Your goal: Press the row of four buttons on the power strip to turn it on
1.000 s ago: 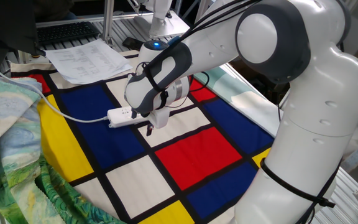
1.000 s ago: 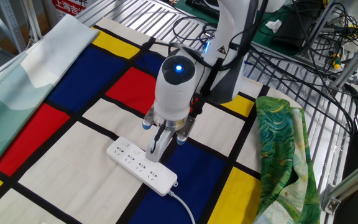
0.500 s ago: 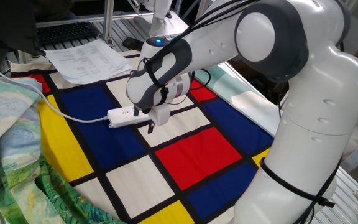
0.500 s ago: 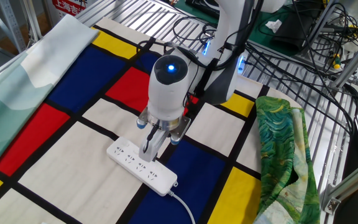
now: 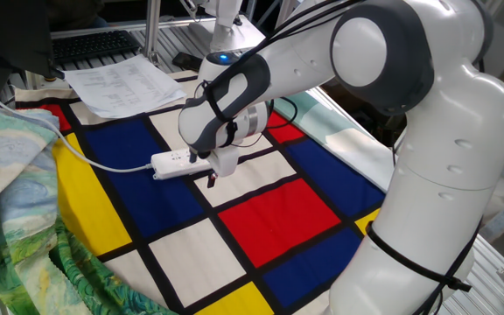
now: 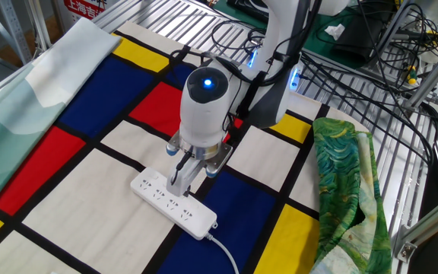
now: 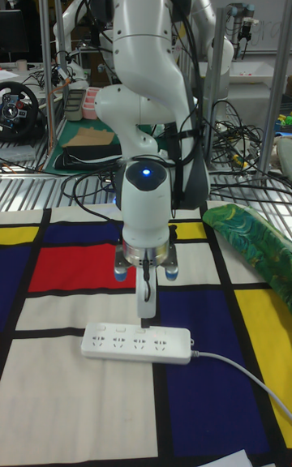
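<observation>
Nearest, in the tall fixed view, the power strip lay flat and lengthwise on the checked cloth over the table, straddling a white panel and a blue one. Its white cable ran off one end toward the cloth's edge, which likely kept the lead out of the arm's path.

Row of four buttons: small switches along the strip's far edge, behind the sockets. Only faintly resolved; whether any was already down could not be told.

End effector: pointed straight down over the strip, its lower end at, or just above, the button edge near the strip's middle. No view showed the fingertips clearly enough, so whether they were open or closed could not be told. Contact with a button was likewise uncertain. The other fixed view placed the end effector over the same middle stretch of the power strip.

Behind, the arm stood vertical, wrist light glowing blue, a stance that would put force squarely downward.

Green patterned cloth: bunched at the table's side, well apart from the strip.

Farthest: papers at the far corner in one fixed view.
</observation>
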Controlling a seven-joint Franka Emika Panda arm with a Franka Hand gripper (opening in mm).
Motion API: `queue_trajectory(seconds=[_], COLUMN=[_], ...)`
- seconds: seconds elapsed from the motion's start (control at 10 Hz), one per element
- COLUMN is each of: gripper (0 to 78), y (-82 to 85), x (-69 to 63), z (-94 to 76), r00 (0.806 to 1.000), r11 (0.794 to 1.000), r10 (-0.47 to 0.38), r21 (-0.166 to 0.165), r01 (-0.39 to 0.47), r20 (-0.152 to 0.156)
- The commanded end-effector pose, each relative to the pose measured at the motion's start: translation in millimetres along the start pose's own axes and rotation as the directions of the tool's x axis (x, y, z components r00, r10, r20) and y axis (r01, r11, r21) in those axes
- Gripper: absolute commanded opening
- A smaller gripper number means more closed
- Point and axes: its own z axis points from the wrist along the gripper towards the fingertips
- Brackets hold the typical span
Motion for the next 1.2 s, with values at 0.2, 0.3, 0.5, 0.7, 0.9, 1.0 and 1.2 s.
queue_trajectory(seconds=[0.2, 0.3, 0.5, 0.7, 0.9, 1.0, 1.2], gripper=[77.4, 77.4, 77.4, 77.4, 77.4, 77.4, 77.4], y=[1.2, 1.4, 2.0, 2.2, 2.6, 2.3, 2.2], x=[-2.4, -2.6, -3.0, -3.4, -4.0, -4.1, -4.6], z=[-0.3, -0.1, 0.4, 0.9, 1.6, 1.8, 2.5], r00=[0.998, 0.997, 0.997, 0.997, 0.997, 0.997, 0.998], r11=[0.998, 0.997, 0.997, 0.997, 0.997, 0.997, 0.998], r10=[0.066, 0.072, 0.075, 0.077, 0.074, 0.071, 0.060], r21=[-0.005, -0.005, -0.005, -0.005, -0.004, -0.004, -0.003], r01=[-0.066, -0.072, -0.075, -0.077, -0.074, -0.071, -0.060], r20=[-0.009, -0.012, -0.012, -0.013, -0.012, -0.013, -0.012])
